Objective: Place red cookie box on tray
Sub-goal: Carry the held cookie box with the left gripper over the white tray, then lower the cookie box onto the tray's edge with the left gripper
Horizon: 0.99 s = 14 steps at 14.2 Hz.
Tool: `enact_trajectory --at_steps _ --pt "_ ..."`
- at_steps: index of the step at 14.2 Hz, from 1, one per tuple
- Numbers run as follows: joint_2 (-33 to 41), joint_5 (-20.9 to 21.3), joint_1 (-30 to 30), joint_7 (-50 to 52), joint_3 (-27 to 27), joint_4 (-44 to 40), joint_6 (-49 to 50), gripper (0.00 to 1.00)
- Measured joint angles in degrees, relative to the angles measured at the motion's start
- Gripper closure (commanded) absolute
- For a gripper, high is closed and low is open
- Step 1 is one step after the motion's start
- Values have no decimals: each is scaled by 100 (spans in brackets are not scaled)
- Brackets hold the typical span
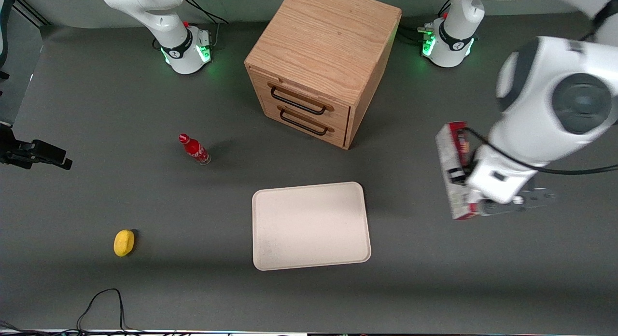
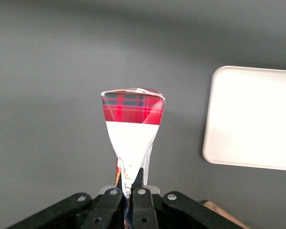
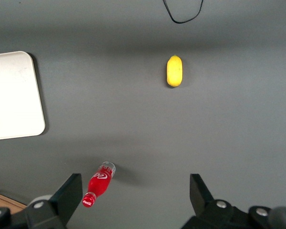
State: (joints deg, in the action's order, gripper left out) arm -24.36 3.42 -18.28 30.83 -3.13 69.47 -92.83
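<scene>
The gripper (image 1: 461,191) of the working arm hangs above the bare grey table (image 1: 145,278) toward that arm's end, its two black fingers (image 2: 142,179) pinched tight on the thin edge of the red cookie box (image 1: 454,169). The box is a flat cardboard rectangle held clear of the surface; in the front view it shows a pale printed face with red edging, and in the left wrist view its end carries a red tartan band above a plain white panel with dark script near the fingers. The tray (image 1: 311,225), a smooth cream rectangle with rounded corners and a low raised rim, lies flat on the table well apart from the gripper, toward the middle of the table, and holds nothing. A wooden cabinet (image 1: 323,61) of light oak grain, with two drawers and dark curved metal handles, stands farther from the front camera than the tray. Toward the parked arm's end, much farther from the gripper, a small glossy red bottle (image 1: 194,149) with a red cap stands on the table, and a rounded yellow lemon-like object (image 1: 124,242) rests nearer the front camera than the bottle.
</scene>
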Motion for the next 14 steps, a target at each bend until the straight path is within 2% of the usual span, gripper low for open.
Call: enact_trajectory --at_steps 3,6,14 --pt "-374 -1 -717 530 -3 -435 -83 100" --pt "-708 0 -1129 1215 -90 -769 -368 100" --pt "-1569 4 -1158 1319 -99 -849 -1102 100"
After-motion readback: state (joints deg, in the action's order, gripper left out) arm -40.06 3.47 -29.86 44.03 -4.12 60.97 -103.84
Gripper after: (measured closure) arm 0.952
